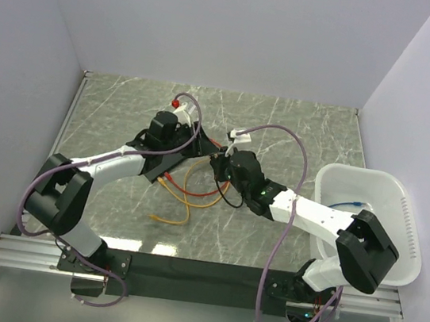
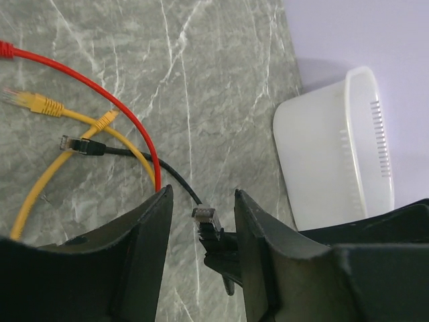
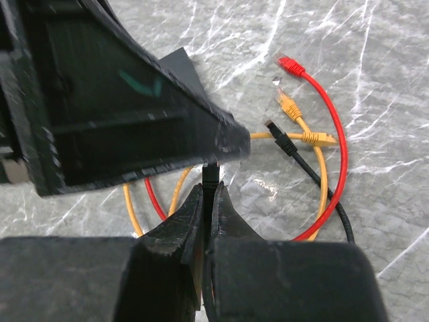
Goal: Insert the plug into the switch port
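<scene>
My right gripper (image 3: 209, 186) is shut on the black plug (image 3: 210, 173), pinching it just behind its tip. In the left wrist view the plug (image 2: 204, 216) has a clear tip and floats in the gap of my left gripper (image 2: 202, 191). That gripper is open, and neither finger touches the plug. The two grippers meet at mid-table, left (image 1: 201, 147) and right (image 1: 218, 165). In the right wrist view one left finger (image 3: 134, 100) hides the plug's tip. Behind that finger a flat dark corner of the switch (image 3: 177, 64) lies on the table. Its sockets are hidden.
The black cable's other end (image 2: 74, 144) lies loose on the marble. A red cable (image 3: 335, 168) and yellow cables (image 3: 298, 114) curl beside it. A white bin (image 1: 366, 222) stands at the right table edge. White walls enclose the table on three sides.
</scene>
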Robot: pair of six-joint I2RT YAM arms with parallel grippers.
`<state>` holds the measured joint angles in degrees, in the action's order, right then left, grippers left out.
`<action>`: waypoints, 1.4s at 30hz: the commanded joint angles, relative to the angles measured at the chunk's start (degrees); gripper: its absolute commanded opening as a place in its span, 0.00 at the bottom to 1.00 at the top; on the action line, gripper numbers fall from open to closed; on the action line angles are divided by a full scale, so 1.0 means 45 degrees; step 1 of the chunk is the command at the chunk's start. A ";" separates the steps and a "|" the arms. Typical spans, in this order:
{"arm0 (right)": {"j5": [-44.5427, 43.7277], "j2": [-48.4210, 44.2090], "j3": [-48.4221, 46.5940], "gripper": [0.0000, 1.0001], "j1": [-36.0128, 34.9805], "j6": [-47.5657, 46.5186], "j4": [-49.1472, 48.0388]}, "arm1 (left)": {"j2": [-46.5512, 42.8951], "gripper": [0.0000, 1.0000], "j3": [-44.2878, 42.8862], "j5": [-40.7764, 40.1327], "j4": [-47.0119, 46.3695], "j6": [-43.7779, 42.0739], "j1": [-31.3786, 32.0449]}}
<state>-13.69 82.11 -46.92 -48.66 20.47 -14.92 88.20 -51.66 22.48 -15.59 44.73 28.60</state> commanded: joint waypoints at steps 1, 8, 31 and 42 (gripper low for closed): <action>-0.0550 -0.0414 -0.0121 0.00 -0.0045 -0.0193 -0.0299 | 0.0145 0.47 -0.0258 -0.0210 -0.0558 0.0021 0.0245; -0.0609 -0.0277 -0.0180 0.00 -0.0065 -0.0193 -0.0181 | 0.0126 0.43 -0.0278 -0.0424 -0.0675 0.0099 0.0363; -0.0629 -0.0062 -0.0219 0.00 -0.0201 -0.0134 -0.0064 | -0.0343 0.37 -0.0024 -0.1460 -0.0831 0.0314 0.0363; -0.0609 0.0055 -0.0414 0.00 -0.0201 -0.0096 -0.0005 | -0.0265 0.07 0.0054 -0.1226 -0.0987 0.0451 0.0344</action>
<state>-14.61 82.24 -46.92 -49.25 20.47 -14.31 88.97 -51.66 17.08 -17.47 46.68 30.11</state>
